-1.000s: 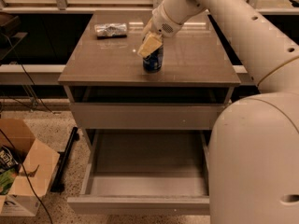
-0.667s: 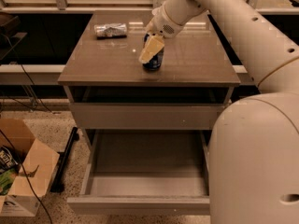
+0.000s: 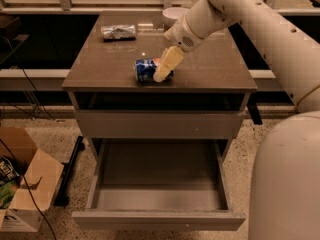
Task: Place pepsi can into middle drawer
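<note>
The pepsi can (image 3: 145, 70) lies on its side near the front edge of the cabinet top (image 3: 210, 69), its silver top facing left. My gripper (image 3: 163, 70) hangs down from the arm at the upper right and rests against the can's right end, covering part of it. The middle drawer (image 3: 159, 219) is pulled out below and its grey tray is bare inside. It lies well below and in front of the can.
A shiny silver foil packet (image 3: 118, 32) lies at the back left of the cabinet top and a white bowl (image 3: 174, 14) at the back. A shut grey drawer front (image 3: 160, 124) sits above the open drawer. An open cardboard box (image 3: 27, 184) stands on the floor at left. My white body (image 3: 287, 184) fills the right side.
The can stood upright under the gripper before and now lies on its side. The gripper has dropped a little lower and stays at the can.
</note>
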Controlling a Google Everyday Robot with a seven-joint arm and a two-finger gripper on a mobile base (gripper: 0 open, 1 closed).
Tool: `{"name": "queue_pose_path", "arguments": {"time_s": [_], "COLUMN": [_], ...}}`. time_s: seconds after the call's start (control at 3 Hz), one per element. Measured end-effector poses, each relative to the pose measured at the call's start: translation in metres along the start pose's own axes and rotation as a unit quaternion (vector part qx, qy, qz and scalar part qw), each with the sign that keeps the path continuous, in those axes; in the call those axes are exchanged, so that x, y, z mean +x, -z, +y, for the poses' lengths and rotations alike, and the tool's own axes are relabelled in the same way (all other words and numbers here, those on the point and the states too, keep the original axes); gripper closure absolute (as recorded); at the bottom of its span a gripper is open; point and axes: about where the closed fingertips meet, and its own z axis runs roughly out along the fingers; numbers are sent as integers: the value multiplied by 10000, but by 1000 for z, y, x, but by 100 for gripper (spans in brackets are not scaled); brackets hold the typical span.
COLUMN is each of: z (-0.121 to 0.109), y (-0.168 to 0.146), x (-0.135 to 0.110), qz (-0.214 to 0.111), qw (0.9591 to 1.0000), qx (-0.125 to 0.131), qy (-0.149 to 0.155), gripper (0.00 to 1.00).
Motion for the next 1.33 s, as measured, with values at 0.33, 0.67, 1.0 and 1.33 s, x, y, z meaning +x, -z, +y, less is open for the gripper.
{"name": "queue_pose_path", "arguments": {"time_s": [0.33, 0.67, 1.0, 1.33], "z": [11, 18, 26, 29], "y": [-4, -13, -37, -46], "x": [0, -3, -3, 0], "qz": [-129, -159, -4, 118], "qw": [9998, 9996, 9990, 9986], "qx": [-122, -236, -433, -516], "qy": [-64, -62, -63, -72], "gripper": [0, 0, 3, 25]}}
